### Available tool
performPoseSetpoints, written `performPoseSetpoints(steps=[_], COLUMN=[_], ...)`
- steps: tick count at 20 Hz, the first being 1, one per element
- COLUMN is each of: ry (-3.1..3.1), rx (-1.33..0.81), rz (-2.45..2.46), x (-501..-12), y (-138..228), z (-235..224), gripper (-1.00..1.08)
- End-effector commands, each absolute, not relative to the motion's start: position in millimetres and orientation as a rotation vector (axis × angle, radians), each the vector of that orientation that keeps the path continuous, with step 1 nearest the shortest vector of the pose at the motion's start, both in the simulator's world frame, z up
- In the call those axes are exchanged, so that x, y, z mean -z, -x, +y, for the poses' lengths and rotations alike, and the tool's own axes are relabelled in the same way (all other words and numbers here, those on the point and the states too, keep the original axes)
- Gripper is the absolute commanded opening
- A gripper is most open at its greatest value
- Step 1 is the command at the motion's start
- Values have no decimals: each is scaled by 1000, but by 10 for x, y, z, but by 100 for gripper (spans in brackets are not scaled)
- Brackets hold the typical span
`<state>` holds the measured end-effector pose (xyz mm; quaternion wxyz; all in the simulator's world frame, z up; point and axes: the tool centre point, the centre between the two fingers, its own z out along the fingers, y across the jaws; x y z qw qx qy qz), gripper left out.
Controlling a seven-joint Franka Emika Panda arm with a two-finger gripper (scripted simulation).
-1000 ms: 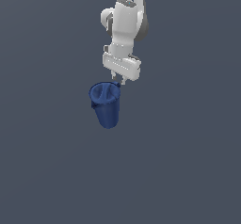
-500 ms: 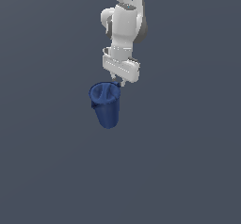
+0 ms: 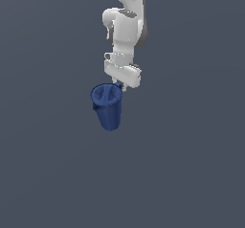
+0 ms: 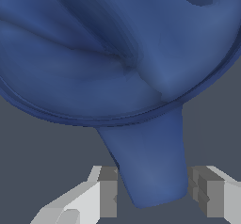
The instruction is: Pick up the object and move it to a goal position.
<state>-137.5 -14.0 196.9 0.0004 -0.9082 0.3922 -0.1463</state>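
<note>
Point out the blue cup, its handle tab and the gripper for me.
blue cup (image 3: 109, 108): exterior view, on its outer wall.
handle tab (image 4: 149, 164): wrist view, middle of the tab between the fingers.
gripper (image 4: 157, 197): wrist view, midway between the two fingertips.

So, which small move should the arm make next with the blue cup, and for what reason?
Probably close the pincer. In the wrist view, a narrow blue tab of the cup sits between the two fingers, with small gaps on both sides, so the jaws look open and aligned. The exterior view shows the pincer right at the cup's rim. Closing should secure the cup before lifting.
</note>
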Motion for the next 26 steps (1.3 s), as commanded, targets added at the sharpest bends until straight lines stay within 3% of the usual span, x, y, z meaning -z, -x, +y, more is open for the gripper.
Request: performPoseSetpoints(steps=[1,2,3,26], ry=[2852,2852,2852,2851], rx=[459,459,459,468], rz=[1232,1232,1232,1232], x=[-1953,-1952,-1952,-2179], y=[1369,1369,1369,1369], z=[-142,-142,-142,-235], gripper=[28,28,-100,-100])
